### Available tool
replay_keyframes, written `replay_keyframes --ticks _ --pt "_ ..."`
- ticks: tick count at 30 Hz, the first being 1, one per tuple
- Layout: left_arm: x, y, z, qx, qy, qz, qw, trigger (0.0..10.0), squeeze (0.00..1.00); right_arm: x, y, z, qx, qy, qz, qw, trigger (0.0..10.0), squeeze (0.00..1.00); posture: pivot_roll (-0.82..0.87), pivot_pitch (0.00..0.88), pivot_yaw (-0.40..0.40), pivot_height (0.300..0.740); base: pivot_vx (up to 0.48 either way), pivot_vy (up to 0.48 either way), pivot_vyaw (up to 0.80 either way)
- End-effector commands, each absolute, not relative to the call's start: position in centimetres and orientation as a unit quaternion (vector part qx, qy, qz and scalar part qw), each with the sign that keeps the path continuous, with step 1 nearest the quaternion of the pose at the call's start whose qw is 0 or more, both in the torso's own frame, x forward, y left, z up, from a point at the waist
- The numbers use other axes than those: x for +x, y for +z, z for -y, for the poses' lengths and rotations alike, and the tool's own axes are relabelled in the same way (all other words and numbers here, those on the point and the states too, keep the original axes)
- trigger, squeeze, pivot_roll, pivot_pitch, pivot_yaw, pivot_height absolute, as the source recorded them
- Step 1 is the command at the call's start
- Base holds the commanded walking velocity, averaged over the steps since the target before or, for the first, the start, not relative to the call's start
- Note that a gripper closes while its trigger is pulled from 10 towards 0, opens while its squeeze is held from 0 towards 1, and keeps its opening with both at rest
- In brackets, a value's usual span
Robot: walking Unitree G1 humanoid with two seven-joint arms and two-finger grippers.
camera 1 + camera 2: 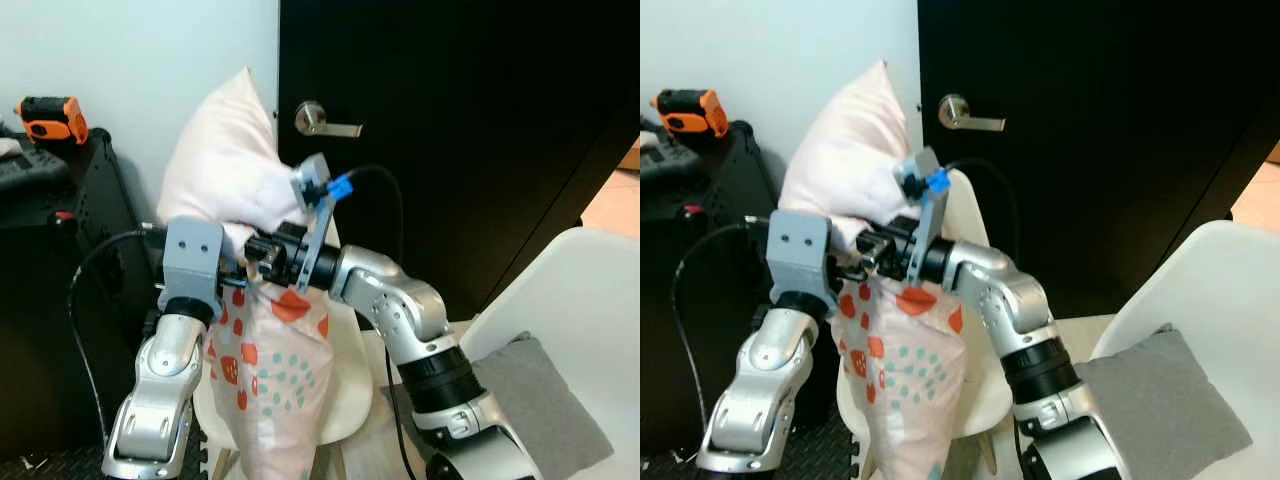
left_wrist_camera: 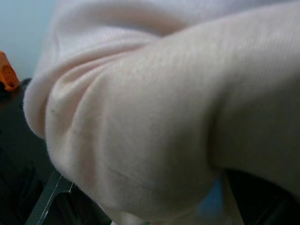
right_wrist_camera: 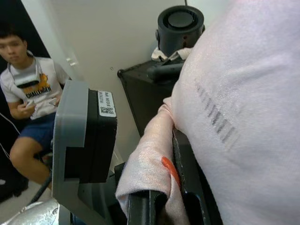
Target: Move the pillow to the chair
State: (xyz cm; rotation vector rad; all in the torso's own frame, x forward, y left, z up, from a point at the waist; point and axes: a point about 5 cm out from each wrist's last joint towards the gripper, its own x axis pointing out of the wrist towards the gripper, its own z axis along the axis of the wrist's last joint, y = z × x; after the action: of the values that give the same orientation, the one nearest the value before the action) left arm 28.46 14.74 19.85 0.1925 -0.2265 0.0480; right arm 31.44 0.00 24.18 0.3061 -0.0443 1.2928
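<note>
Two pale chairs stand in this room: a cream one [image 1: 345,370] directly under and behind the claws, and a white one [image 1: 580,310] off to the right of the right claw, carrying a grey cushion [image 1: 540,400] on its seat. Behind the claws rises a black door [image 1: 450,140] with a silver lever handle [image 1: 325,122], and beside it a light blue-grey wall [image 1: 150,60]. To the left of the left claw a black cabinet [image 1: 60,300] holds an orange and black tool [image 1: 50,118] on its top. The floor below looks dark and textured near the cabinet and pale near the white chair.

The pillow [image 1: 225,170] is up in front of the cream chair, gathered at its middle between the two claws. Its upper part is plain pink and bulges above them; its lower part [image 1: 270,380], printed with orange and teal marks, hangs down over the cream chair's seat.

The right claw [image 3: 171,187] pinches a fold of the pillow's fabric between its black fingers [image 3: 192,187], as the right wrist view shows. The left claw [image 1: 238,268] reaches in from the opposite side, pressed into the pillow; pink fabric covers the left wrist view and I cannot tell how its fingers stand.

In the right wrist view, a person [image 3: 28,98] in a white shirt and blue shorts sits beyond the left arm's grey housing [image 3: 82,140].
</note>
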Motion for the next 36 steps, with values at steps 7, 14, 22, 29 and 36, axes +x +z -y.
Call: replay_keyframes --ticks 7,14,22,29,36 --pt "28.5 25.7 -16.5 0.183 0.111 0.218 0.952 10.0 0.00 30.5 26.9 -2.6 0.173 0.661 0.062 0.728 10.0 0.00 0.06 0.000 -0.103 0.604 0.000 0.000 0.00" --pt "27.6 28.8 -16.4 0.236 0.146 0.279 0.919 10.0 0.00 32.7 28.5 -2.9 0.226 0.595 0.075 0.768 10.0 0.00 0.07 0.000 -0.106 0.579 0.000 0.000 0.00" --pt "27.8 27.5 -15.9 0.262 0.136 0.261 0.919 10.0 0.00 36.0 24.9 -1.9 0.168 0.442 0.021 0.881 10.0 0.00 0.06 0.000 -0.107 0.559 0.000 0.000 0.00" --pt "28.1 25.0 -15.5 0.266 0.116 0.218 0.932 10.0 0.00 38.4 21.3 1.5 -0.012 0.289 -0.014 0.957 10.0 0.00 0.06 0.000 -0.102 0.544 0.000 0.000 0.00" --pt "28.1 24.4 -15.6 0.262 0.112 0.203 0.937 10.0 0.00 38.7 19.0 2.2 -0.122 0.307 -0.059 0.942 10.0 0.00 0.06 0.000 -0.105 0.544 0.000 0.000 0.00"
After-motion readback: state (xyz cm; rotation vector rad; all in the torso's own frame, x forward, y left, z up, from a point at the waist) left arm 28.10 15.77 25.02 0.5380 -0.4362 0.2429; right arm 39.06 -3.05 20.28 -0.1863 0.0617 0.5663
